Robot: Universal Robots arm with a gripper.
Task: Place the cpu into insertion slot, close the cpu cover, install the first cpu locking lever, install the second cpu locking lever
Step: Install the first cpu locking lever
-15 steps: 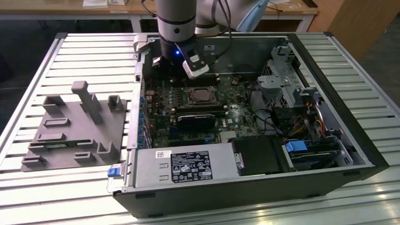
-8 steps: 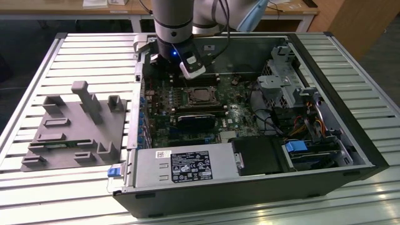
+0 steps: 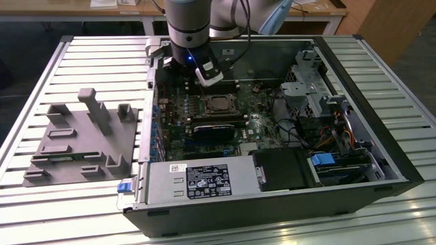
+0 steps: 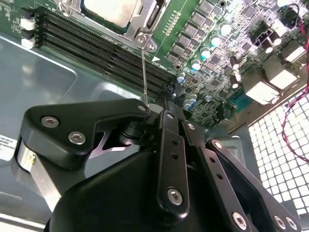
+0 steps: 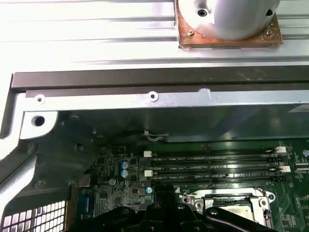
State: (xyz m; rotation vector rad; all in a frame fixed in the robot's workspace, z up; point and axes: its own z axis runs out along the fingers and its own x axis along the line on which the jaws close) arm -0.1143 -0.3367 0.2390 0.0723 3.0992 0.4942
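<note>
The cpu (image 4: 112, 10), a dull silver square, lies in the insertion slot (image 3: 219, 104) in the middle of the motherboard. The silver cpu cover (image 4: 145, 21) lies flat around the cpu as a frame. One thin metal locking lever (image 4: 144, 72) stands up from the cover's corner, and its free end meets the tips of my gripper (image 4: 153, 109). The fingers look shut together there; I cannot tell whether the lever is pinched or just touched. In the exterior view my gripper (image 3: 199, 82) hangs just behind the insertion slot. The slot's edge (image 5: 231, 209) also appears in the first wrist view.
Black memory slots (image 4: 96, 46) run between the socket and the case wall (image 5: 154, 96). A black heatsink block (image 3: 211, 131) sits in front of the socket. The drive cage (image 3: 317, 97) and cables (image 3: 327, 138) crowd the exterior view's right. A grey fixture (image 3: 81, 138) lies outside the case.
</note>
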